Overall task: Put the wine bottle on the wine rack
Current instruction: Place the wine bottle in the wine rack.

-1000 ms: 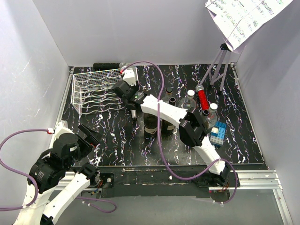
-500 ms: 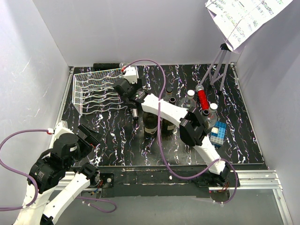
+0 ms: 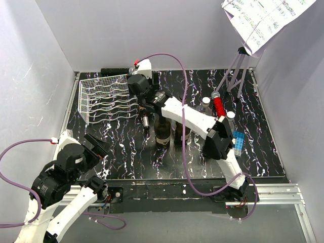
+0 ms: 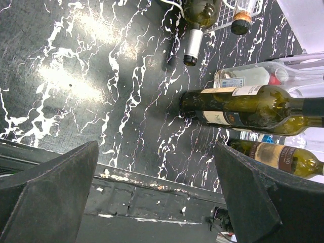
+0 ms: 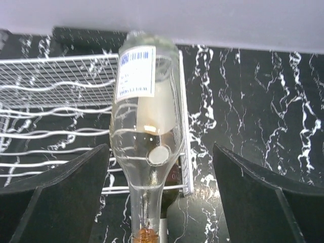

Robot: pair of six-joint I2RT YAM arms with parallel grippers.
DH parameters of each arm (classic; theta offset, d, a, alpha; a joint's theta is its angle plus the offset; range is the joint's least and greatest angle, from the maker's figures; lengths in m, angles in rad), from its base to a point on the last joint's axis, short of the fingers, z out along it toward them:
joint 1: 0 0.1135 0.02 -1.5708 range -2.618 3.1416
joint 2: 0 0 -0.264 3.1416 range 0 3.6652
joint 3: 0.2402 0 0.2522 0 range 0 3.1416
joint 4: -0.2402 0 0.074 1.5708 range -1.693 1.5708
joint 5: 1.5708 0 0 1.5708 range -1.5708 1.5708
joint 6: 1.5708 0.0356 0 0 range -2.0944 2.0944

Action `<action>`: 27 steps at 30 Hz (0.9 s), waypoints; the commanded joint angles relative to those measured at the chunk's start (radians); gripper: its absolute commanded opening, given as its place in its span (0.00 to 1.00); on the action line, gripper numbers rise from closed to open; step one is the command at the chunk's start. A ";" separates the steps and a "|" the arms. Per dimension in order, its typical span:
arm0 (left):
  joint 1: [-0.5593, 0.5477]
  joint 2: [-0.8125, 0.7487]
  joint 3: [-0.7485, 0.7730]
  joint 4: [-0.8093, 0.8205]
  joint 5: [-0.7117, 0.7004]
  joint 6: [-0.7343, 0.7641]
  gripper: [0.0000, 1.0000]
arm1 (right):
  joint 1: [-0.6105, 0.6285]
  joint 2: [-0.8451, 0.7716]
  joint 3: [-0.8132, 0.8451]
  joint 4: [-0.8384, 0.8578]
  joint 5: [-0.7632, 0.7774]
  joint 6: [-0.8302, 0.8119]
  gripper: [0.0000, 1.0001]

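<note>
The white wire wine rack [image 3: 104, 96] lies at the back left of the table. In the right wrist view a clear wine bottle [image 5: 147, 116] with a white label lies in the cradle at the right end of the rack [image 5: 50, 86], its corked neck pointing at the camera. A dark bottle [image 5: 174, 195] with a silver neck lies under it. My right gripper [image 5: 161, 152] is open, with a finger on either side of the clear bottle and touching neither. It hovers over the rack's right end [image 3: 137, 87]. My left gripper [image 4: 156, 152] is open and empty near the table's front left corner [image 3: 96, 144].
Dark wine bottles [image 3: 163, 132] stand in the middle of the table under the right forearm, seen also in the left wrist view [image 4: 243, 104]. A red cylinder [image 3: 218, 107], small capped bottles [image 3: 206, 104] and a blue block [image 3: 237, 142] are at the right. A tripod [image 3: 235, 71] stands at the back right.
My right gripper has risen almost straight up from the rack and its elbow has swung right. The clear bottle stays on the rack. The left arm has not moved.
</note>
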 commanded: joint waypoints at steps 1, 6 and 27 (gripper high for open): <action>0.002 0.012 0.003 0.023 -0.025 0.024 0.98 | 0.003 -0.113 -0.001 0.092 -0.007 -0.052 0.90; 0.002 0.006 -0.001 0.045 -0.027 0.042 0.98 | 0.003 -0.161 0.053 0.037 -0.087 -0.061 0.90; 0.002 0.303 -0.017 0.767 0.547 0.648 0.98 | -0.104 -0.741 0.007 -0.731 -0.251 -0.056 0.87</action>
